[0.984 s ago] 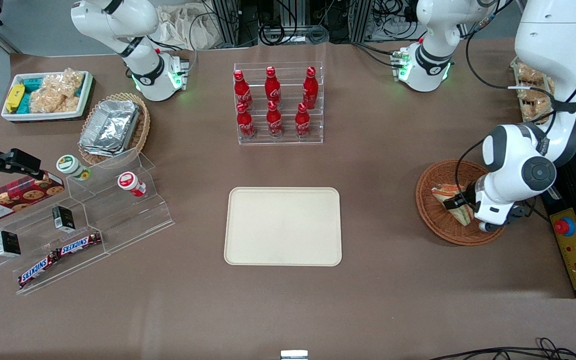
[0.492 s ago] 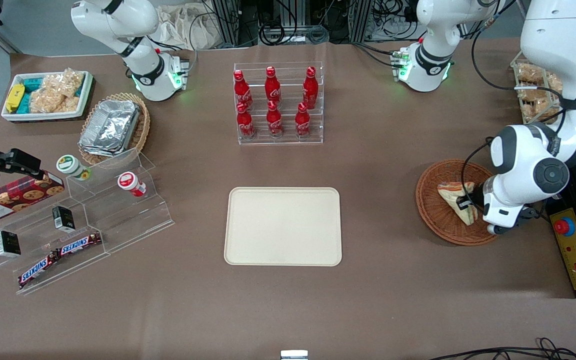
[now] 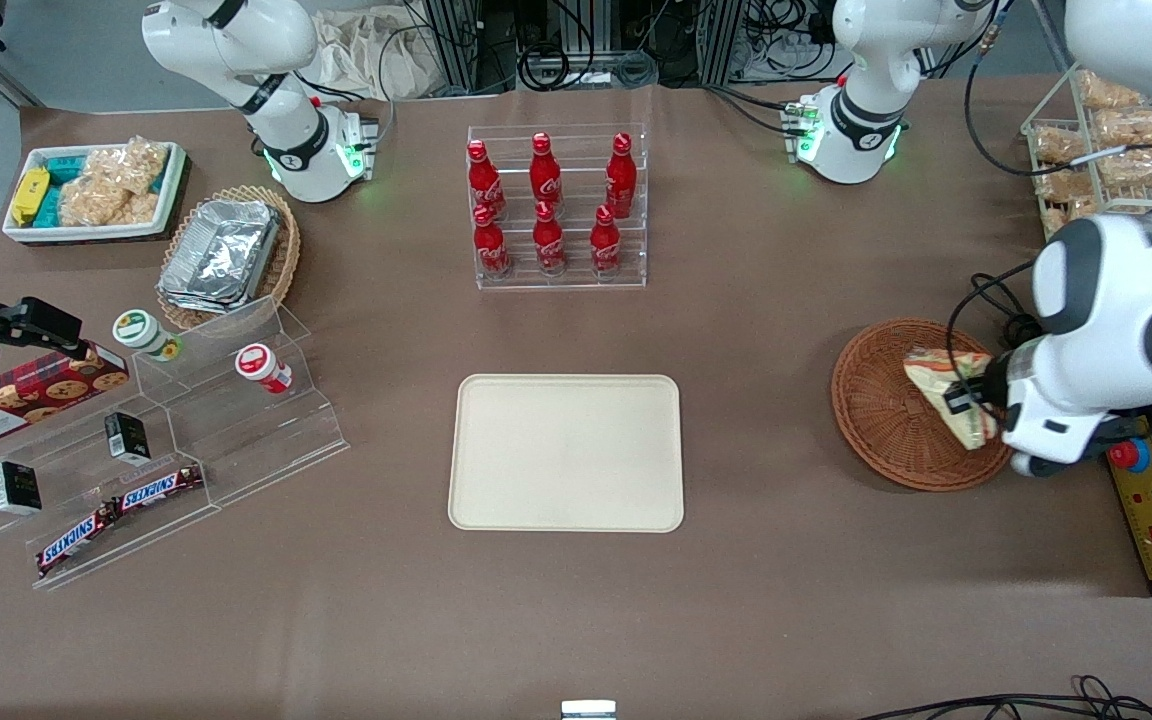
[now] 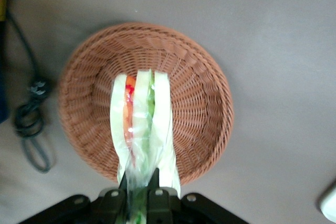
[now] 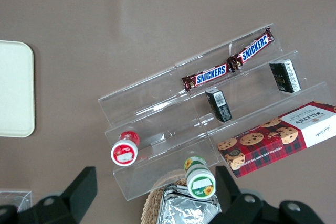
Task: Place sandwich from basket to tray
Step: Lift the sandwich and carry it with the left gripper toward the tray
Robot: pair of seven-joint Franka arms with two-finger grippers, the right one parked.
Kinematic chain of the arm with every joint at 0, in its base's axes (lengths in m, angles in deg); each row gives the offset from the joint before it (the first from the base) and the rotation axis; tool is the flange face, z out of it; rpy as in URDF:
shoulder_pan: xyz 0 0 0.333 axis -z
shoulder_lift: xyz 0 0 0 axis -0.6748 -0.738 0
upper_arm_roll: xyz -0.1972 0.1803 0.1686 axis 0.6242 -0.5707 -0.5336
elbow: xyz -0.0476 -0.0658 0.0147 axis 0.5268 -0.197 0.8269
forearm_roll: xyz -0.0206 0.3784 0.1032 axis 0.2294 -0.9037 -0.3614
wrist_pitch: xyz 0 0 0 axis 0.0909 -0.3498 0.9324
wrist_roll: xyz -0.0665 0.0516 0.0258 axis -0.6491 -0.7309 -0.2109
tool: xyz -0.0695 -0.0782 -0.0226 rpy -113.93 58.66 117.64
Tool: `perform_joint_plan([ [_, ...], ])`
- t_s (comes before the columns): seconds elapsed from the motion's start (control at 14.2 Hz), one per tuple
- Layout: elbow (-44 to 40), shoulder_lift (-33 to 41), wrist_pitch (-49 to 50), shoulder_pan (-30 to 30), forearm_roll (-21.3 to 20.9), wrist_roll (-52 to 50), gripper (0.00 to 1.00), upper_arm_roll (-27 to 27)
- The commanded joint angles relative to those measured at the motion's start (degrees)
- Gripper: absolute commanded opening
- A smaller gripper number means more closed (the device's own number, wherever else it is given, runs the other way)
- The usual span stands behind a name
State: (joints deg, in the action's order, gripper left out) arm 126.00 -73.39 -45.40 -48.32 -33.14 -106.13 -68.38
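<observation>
The wrapped sandwich (image 3: 948,392) (image 4: 140,124) hangs above the reddish-brown wicker basket (image 3: 886,420) (image 4: 199,87), pale bread with orange, red and green stripes showing. My left gripper (image 3: 966,402) (image 4: 140,182) is shut on the sandwich's end, over the basket's edge toward the working arm's end of the table. The basket beneath holds nothing else. The cream tray (image 3: 566,452) lies bare at the table's middle, well apart from the basket.
An acrylic rack of red cola bottles (image 3: 556,205) stands farther from the camera than the tray. A control box with a red button (image 3: 1141,480) lies beside the basket. Wire racks of snack bags (image 3: 1096,140) stand near the working arm. A black cable (image 4: 31,129) lies by the basket.
The gripper has risen with the sandwich, lifting it off the basket floor and shifting toward the working arm's end of the table.
</observation>
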Motion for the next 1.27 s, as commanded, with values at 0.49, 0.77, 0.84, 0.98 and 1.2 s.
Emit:
perform_joint_plan([
  [0.49,-14.5,-5.1,7.1,14.1,-0.4,0.0,0.00,-0.2],
  [0.77,-14.6,-9.4,1.3,19.9,-0.3,-1.7,0.00,-0.3],
  [0.84,-14.4,-10.7,-0.3,20.9,-0.3,-1.9,0.00,-0.2],
  [0.98,-14.7,-14.5,-4.5,24.6,-0.4,-2.7,0.00,-0.3],
  [1.2,-14.6,-17.9,-10.0,26.7,-0.5,-5.9,0.00,-0.3],
])
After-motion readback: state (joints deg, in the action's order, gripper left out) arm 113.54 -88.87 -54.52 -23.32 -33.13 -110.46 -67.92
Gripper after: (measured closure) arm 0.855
